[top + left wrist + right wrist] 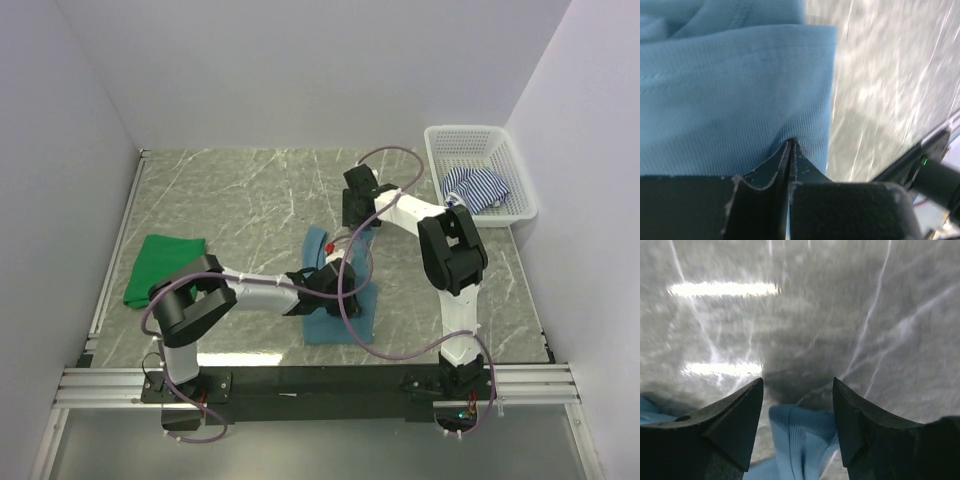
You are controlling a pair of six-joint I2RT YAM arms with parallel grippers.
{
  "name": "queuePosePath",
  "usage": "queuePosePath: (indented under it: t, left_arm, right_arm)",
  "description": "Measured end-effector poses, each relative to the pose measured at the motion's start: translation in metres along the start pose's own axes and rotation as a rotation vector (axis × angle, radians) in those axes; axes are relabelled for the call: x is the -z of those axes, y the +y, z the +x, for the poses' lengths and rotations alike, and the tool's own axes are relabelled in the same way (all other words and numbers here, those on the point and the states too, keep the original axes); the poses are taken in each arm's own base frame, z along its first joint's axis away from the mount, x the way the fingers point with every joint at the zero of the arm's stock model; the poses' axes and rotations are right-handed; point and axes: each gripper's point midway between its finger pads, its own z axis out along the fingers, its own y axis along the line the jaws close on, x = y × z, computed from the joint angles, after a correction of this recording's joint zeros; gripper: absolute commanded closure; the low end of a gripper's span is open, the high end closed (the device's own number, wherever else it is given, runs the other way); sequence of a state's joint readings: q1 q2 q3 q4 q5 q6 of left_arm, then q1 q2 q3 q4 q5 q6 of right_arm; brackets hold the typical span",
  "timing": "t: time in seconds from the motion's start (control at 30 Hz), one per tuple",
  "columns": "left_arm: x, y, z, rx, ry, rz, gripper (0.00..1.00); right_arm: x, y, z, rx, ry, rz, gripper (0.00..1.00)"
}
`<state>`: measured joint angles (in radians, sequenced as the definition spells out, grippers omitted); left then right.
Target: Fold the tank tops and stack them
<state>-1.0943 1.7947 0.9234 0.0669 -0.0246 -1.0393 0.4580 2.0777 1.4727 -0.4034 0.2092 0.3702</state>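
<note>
One teal top (325, 325) lies lengthwise between arms: left gripper (790, 147) clamps its edge; right gripper (797, 390), jaws spread, hovers over its far end.

Nothing to read here tbh. I can't make out any lettering, logo or number on the teal tank top (340, 312), the green tank top (160, 265), the striped tank top (482, 187), the basket (440, 140) or the counter (240, 190). Both wrist views are too blurry for small print anyway.
</note>
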Motion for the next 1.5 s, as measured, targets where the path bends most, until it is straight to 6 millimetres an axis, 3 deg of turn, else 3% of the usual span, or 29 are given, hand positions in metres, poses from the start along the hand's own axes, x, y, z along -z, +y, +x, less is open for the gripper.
queuePosePath:
  t: [0.17,0.33,0.43,0.53,0.6,0.7,0.87,0.97,1.07,1.3,1.4,1.5]
  left_arm:
    - [-0.018,-0.004,-0.032,0.010,-0.028,0.011,0.92]
    - [-0.031,-0.004,-0.058,0.010,-0.045,0.019,0.91]
    - [-0.032,0.001,-0.071,0.008,-0.057,0.011,0.88]
    - [-0.029,0.008,-0.079,0.004,-0.071,0.000,0.80]
    - [-0.020,0.013,-0.080,-0.001,-0.080,-0.004,0.74]
    - [0.005,0.013,-0.077,-0.009,-0.098,0.016,0.66]
    - [0.065,-0.005,-0.089,0.017,-0.204,0.083,0.66]
    - [0.094,-0.010,-0.091,0.079,-0.271,0.118,0.66]
    - [0.104,0.011,-0.070,0.164,-0.286,0.091,0.62]
    - [0.094,0.080,0.016,0.282,-0.184,-0.088,0.55]
    - [0.093,0.084,0.027,0.319,-0.178,-0.097,0.52]
    - [0.092,0.077,0.025,0.359,-0.194,-0.071,0.51]
  right_arm:
    - [0.003,-0.001,-0.036,-0.026,-0.045,-0.052,0.32]
    - [0.020,-0.006,-0.076,-0.075,-0.128,-0.069,0.31]
    - [0.044,-0.014,-0.088,-0.109,-0.162,-0.065,0.31]
    - [0.074,-0.021,-0.085,-0.152,-0.203,-0.080,0.32]
    - [0.095,-0.031,-0.063,-0.187,-0.203,-0.087,0.32]
    - [0.114,-0.045,-0.012,-0.239,-0.181,-0.109,0.33]
    - [0.123,-0.060,0.082,-0.311,-0.111,-0.150,0.33]
    - [0.127,-0.057,0.129,-0.322,-0.069,-0.183,0.32]
    - [0.134,-0.047,0.153,-0.328,-0.065,-0.230,0.32]
    - [0.137,-0.035,0.186,-0.371,-0.050,-0.292,0.35]
    - [0.135,-0.031,0.199,-0.375,-0.024,-0.298,0.36]
    - [0.136,-0.025,0.200,-0.386,-0.030,-0.310,0.37]
